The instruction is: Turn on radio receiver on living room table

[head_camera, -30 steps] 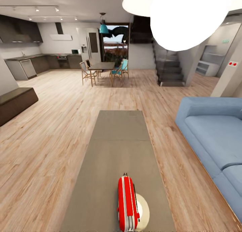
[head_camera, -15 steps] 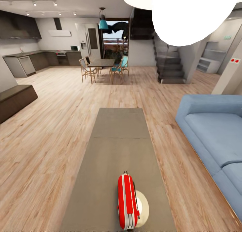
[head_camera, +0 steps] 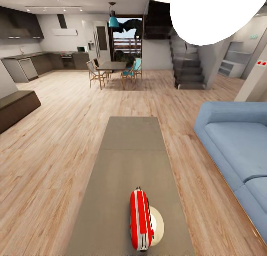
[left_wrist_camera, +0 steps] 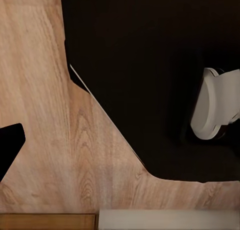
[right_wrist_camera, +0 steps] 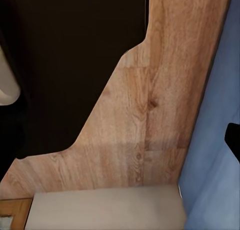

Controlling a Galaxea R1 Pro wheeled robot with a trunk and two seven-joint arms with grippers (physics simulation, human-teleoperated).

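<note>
A: Radio receiver (head_camera: pixel 141 220) is seen upright on table (head_camera: pixel 129 152), near end, w/ view tilted slightly lower vs. earlier.
B: Approach phase is indicated. Gripper spread can't be told.

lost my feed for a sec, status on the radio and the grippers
Grippers: state cannot be told from the wrist views. Radio receiver upright at the near end of the table, untouched. Nothing in the way on the tabletop.

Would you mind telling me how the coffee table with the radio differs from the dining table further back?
The coffee table is low, long and grey-brown; the dining table is taller and dark. The coffee table bears a red radio and has no chairs; the dining table has chairs around it. Both stand on the wood floor.
</note>
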